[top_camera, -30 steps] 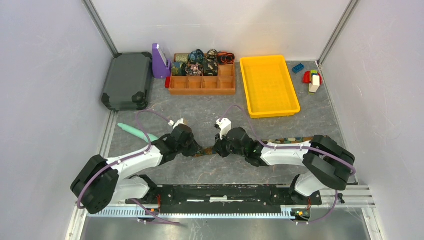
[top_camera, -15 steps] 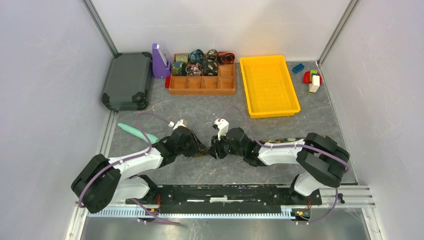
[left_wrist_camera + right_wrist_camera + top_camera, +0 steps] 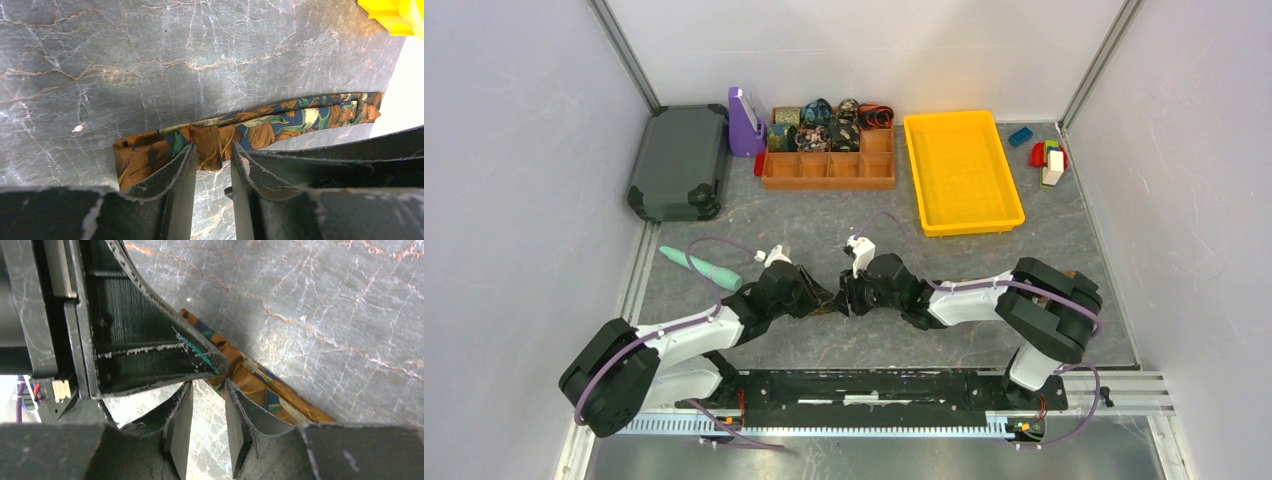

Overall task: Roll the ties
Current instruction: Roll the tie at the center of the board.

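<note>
Two robot arms meet low over a single patterned tie [image 3: 280, 117] that lies flat on the grey, marble-veined table [image 3: 824, 230], close to the middle of its near edge, the strip running off toward the right edge. The left gripper [image 3: 212, 147] stands narrowly open with bare tabletop showing between its black fingers; their tips sit right at the tie's doubled-over end [image 3: 150, 152] but clamp nothing. The right gripper [image 3: 209, 384], tip to tip with it, is parted by about the same small gap and is likewise empty, the tie passing just beyond its fingertips. The fabric, a woven print of orange-brown, navy and green leaves, looks thin, light and limp, and likely slick enough to slide on the polished surface. It should crease and fold readily but will not keep a turn unless it is pinned. The best hold appears to be the thicker folded end, pinched across its width, with the second gripper pressing the flat strip beside it. Finished rolled ties [image 3: 829, 125] sit as small coils in the back two rows of a divided brown tray [image 3: 829, 172] at the far edge, beside a rigid yellow plastic bin [image 3: 964, 170].
</note>
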`<state>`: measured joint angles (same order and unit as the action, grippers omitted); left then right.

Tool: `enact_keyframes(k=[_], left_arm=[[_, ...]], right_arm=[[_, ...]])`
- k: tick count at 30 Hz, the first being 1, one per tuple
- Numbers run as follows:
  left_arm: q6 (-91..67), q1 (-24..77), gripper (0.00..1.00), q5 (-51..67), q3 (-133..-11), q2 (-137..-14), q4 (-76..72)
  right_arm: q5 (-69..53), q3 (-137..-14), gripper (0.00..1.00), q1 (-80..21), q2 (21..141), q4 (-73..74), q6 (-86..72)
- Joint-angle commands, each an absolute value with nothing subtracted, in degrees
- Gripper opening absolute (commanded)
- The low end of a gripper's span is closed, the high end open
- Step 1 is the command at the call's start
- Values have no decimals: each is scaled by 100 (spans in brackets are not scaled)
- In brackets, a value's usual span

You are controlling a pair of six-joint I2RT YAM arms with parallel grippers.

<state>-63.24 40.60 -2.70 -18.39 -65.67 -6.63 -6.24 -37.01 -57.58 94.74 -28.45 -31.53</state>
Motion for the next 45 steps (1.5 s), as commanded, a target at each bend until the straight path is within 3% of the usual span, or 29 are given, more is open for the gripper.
enact_keyframes(k=[1, 17, 24, 31, 45], left_arm=[[-6558, 4078, 35, -389, -1725, -6319, -878], [-6520, 4078, 29, -322, -1748, -6154, -845], [-5855, 4087, 43, -608, -2313, -5649, 403], [-5643, 4087, 25, -1243, -2434, -5174, 1362], [-5704, 4096, 15, -885, -1911, -5867, 716]], right_arm=[[-578, -4037, 36, -5737, 9625, -3072, -3339], [-123, -4184, 31, -5740, 10046, -2662, -3399], [-103, -4093, 28, -5734, 10150, -2608, -3433], [-115, -3973, 26, -5739, 10169, -2665, -3486], [-70, -3928, 24, -5742, 10043, -2607, -3468]])
